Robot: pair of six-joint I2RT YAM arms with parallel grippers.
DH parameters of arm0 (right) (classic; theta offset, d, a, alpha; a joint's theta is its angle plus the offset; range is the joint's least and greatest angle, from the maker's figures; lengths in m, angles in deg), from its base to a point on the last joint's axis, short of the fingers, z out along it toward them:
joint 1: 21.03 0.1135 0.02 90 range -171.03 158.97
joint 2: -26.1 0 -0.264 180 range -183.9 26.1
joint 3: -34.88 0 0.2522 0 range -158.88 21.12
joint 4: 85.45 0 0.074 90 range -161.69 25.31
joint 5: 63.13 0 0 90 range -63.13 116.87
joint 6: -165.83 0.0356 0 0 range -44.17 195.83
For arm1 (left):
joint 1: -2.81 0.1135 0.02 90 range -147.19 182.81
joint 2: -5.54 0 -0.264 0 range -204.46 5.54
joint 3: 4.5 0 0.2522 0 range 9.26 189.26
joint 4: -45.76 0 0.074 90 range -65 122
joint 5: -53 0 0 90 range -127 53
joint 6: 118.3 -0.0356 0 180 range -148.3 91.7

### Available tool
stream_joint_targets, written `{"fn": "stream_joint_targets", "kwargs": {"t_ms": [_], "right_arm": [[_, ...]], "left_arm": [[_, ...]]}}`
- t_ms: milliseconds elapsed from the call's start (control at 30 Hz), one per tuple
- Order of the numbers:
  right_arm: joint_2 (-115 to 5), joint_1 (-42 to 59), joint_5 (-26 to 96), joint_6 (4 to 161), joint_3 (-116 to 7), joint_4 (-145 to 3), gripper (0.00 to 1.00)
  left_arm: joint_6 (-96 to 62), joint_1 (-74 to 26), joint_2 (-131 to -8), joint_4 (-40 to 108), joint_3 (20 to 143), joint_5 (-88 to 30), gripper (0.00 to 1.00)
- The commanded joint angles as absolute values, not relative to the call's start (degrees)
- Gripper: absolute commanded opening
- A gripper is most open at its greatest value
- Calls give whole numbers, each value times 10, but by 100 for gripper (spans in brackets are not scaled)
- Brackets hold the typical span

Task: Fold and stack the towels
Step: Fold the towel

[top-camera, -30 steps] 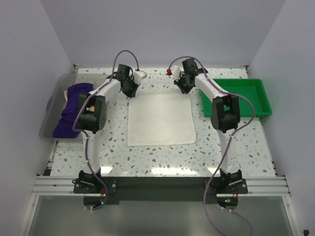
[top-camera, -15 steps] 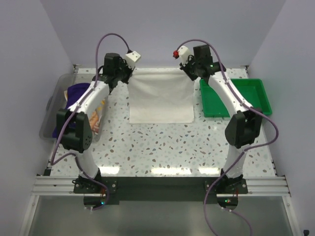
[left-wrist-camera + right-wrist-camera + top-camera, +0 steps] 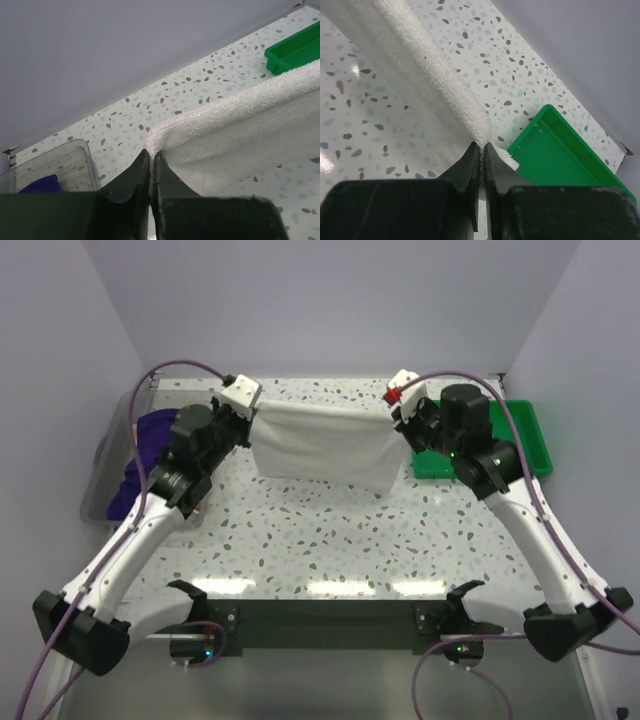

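Two grippers are engaged on a single article. The left gripper (image 3: 252, 412) is clamped on the upper left corner of the white towel (image 3: 320, 445), and the right gripper (image 3: 397, 420) is clamped on its upper right corner. Both wrist views show the jaws pressed together with only the terry edge between them. The towel hangs as a stretched sheet between the two arms, over the far half of the speckled table (image 3: 320, 540). Whether its lower edge touches the table cannot be determined. The purple towel (image 3: 150, 435) lies bunched in the clear bin (image 3: 100, 472) at the left. A green tray (image 3: 525, 435) sits at the far right, partly hidden by the right arm.
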State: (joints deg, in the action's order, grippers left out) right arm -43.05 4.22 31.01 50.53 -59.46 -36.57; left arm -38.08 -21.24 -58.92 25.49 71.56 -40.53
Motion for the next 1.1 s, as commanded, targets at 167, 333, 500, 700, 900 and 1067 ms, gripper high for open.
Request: {"fn": "stream_joint_targets", "kwargs": {"t_ms": [167,333,500,700,900,1067], "right_arm": [[-309,39,286,520,-581,-273,0],[-357,38,276,510,-602,-297,0],[-458,37,245,515,-585,-347,0],[-639,25,241,519,-601,-425,0],[-773,4,244,496,-663,-445,0],[-809,-20,243,469,-693,-440,0]], "left_arm": [[-346,-214,-441,188,683,-355,0],[-338,-214,-507,164,740,-330,0],[-297,-213,-620,180,742,-347,0],[-318,-200,-798,258,746,-398,4],[-317,-142,-941,327,804,-381,0],[-334,-121,-992,335,838,-374,0]]}}
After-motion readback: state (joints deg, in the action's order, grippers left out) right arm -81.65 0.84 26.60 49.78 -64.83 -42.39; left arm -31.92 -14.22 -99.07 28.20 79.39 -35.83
